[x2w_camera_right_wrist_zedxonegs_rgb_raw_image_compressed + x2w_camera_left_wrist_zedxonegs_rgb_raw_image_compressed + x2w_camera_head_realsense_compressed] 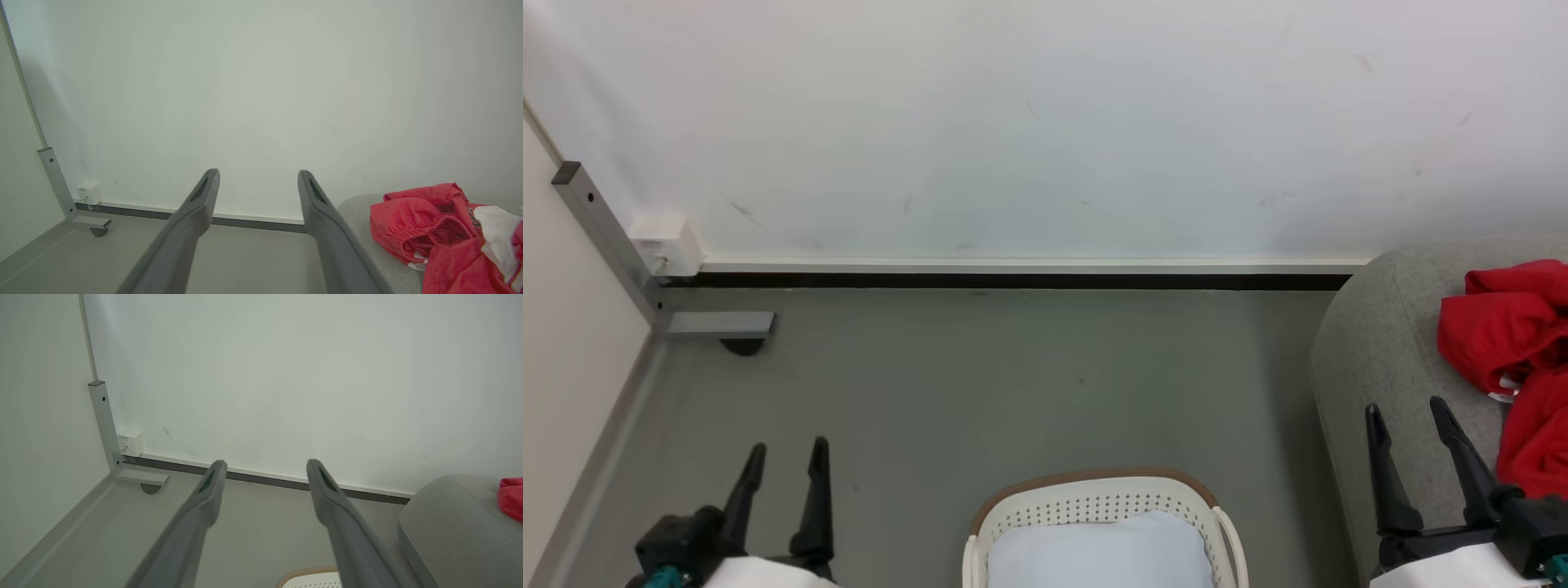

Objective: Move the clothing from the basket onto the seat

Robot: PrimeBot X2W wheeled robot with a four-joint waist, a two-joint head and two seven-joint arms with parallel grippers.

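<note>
Clothing (1511,335) of soft, crumpled red fabric with a little white trim lies heaped on the grey woven seat (1388,351), by its rounded padded edge. The heap's long axis runs from beside the right fingers (1387,474) toward the wall (1045,122). Left fingers (815,490) and right fingers, 2 long dark tapered prongs each, stand spread apart holding nothing, and between them on the smooth grey floor (1013,384) sits the oval, perforated, brown-rimmed cream basket (1094,500).
</note>
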